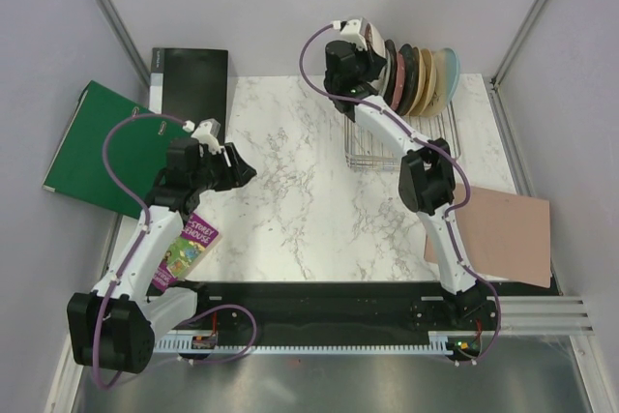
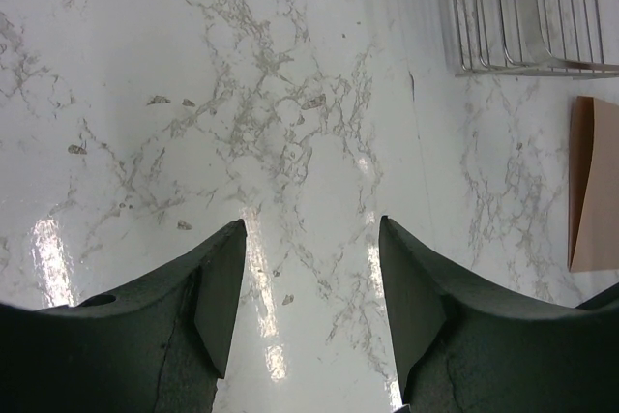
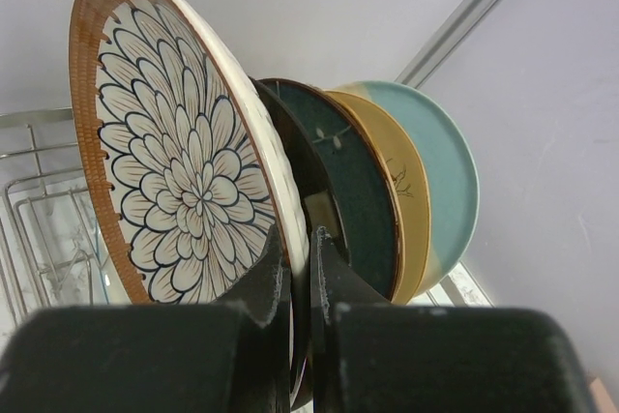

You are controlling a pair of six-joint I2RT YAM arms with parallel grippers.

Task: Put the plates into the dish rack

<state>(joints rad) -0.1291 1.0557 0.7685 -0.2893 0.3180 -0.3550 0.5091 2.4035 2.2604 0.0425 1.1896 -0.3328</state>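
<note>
My right gripper (image 1: 370, 48) is at the left end of a row of plates standing upright in the silver wire dish rack (image 1: 401, 142). In the right wrist view its jaws (image 3: 298, 239) are shut on the rim of the brown plate with the white petal lattice (image 3: 174, 171). Behind it stand a dark plate (image 3: 358, 191), a mustard plate (image 3: 408, 181) and a teal plate (image 3: 447, 157). A pink plate (image 1: 398, 73) shows in the row from above. I cannot tell whether the held plate rests in the rack. My left gripper (image 1: 242, 166) (image 2: 311, 239) is open and empty over the marble.
A pinkish-tan board (image 1: 503, 234) lies right of the right arm and shows in the left wrist view (image 2: 595, 191). A green folder (image 1: 97, 147), a black binder (image 1: 189, 84) and a picture book (image 1: 186, 249) lie at the left. The rack's corner (image 2: 532, 26) shows in the left wrist view.
</note>
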